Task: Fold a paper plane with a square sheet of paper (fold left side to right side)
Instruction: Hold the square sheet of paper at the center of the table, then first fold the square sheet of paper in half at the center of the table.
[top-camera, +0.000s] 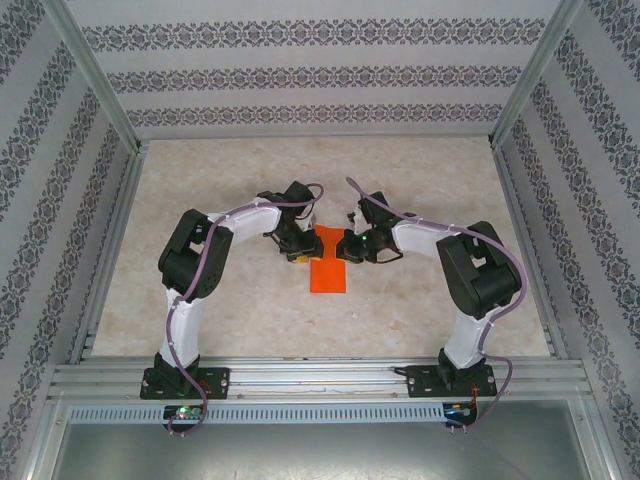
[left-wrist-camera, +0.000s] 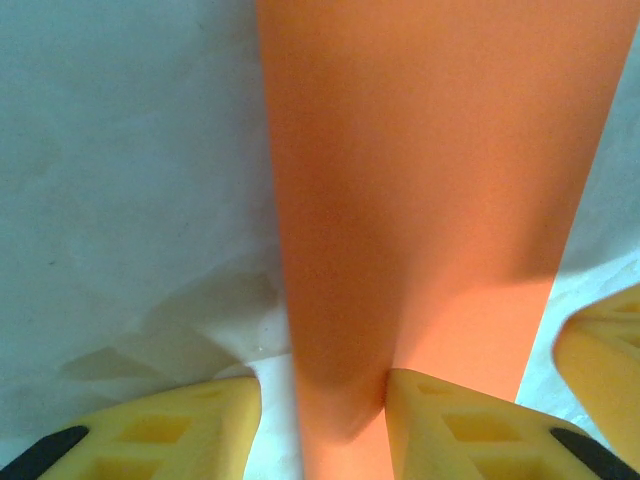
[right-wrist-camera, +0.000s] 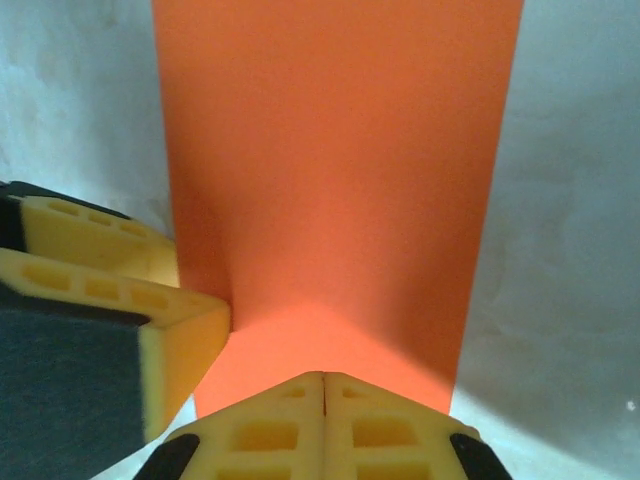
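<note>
The bright orange-red sheet of paper (top-camera: 327, 270) lies flat, folded to a narrow oblong. Its long edge runs between the left gripper (left-wrist-camera: 322, 388)'s spread fingers, its middle under the right gripper (right-wrist-camera: 323, 380)'s closed tips.

Patterned walls (top-camera: 300, 80), beige marbled tabletop (top-camera: 440, 300)

Tabletop (top-camera: 200, 200): pale beige, marbled | walls (top-camera: 320, 80): white with dark ornamental bands (on three sides) | rails (top-camera: 320, 375): aluminium, along near edge

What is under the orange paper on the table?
The pale table shows beside the orange paper, along its edges. Whatever lies directly beneath the sheet is covered, so it cannot be seen.
</note>
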